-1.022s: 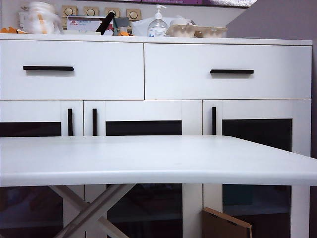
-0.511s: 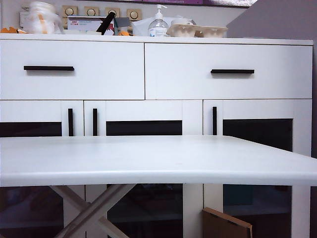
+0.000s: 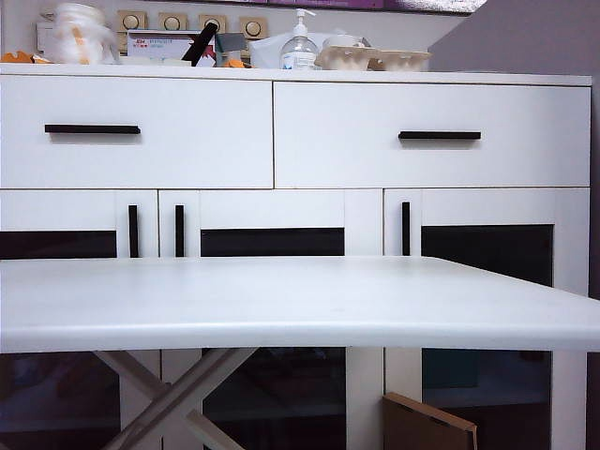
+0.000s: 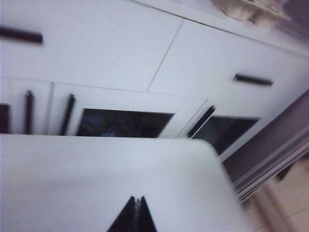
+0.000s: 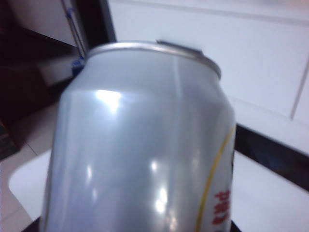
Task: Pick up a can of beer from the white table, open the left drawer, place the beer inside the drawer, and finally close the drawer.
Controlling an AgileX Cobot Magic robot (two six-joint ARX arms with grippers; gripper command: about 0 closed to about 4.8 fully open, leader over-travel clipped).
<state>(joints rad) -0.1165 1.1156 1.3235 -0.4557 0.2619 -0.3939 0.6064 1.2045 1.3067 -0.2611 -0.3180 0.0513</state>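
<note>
While filling almost the whole right wrist view, can of beer [image 5: 140,140] sits right at the right end effector, silver side gleaming, rim up, red characters and a yellow curve low on its flank. Fingers themselves not visible there, so no telling from the picture alone how they stand; seemingly wide around the can, held up clear of the white tabletop [image 5: 270,193] glimpsed behind it.

Over to the left wrist view: left end effector [image 4: 136,215] pressed fully together, dark fingertips meeting in a point, empty, poised above the white tabletop [image 4: 96,183] near its rounded corner. Blurred picture, tilted.

Seen from the exterior camera: neither arm in sight. White tabletop [image 3: 281,300] bare across the foreground, crossed legs below. Behind it, white cabinet [image 3: 366,216] with the left drawer [image 3: 141,159] shut, black bar handle [image 3: 92,129] level. Beside it, right drawer [image 3: 431,169], likewise shut. Glass-fronted doors beneath with vertical handles. Up on the cabinet top, clear pump bottle [image 3: 299,47] and egg cartons [image 3: 373,58] just beside it.
</note>
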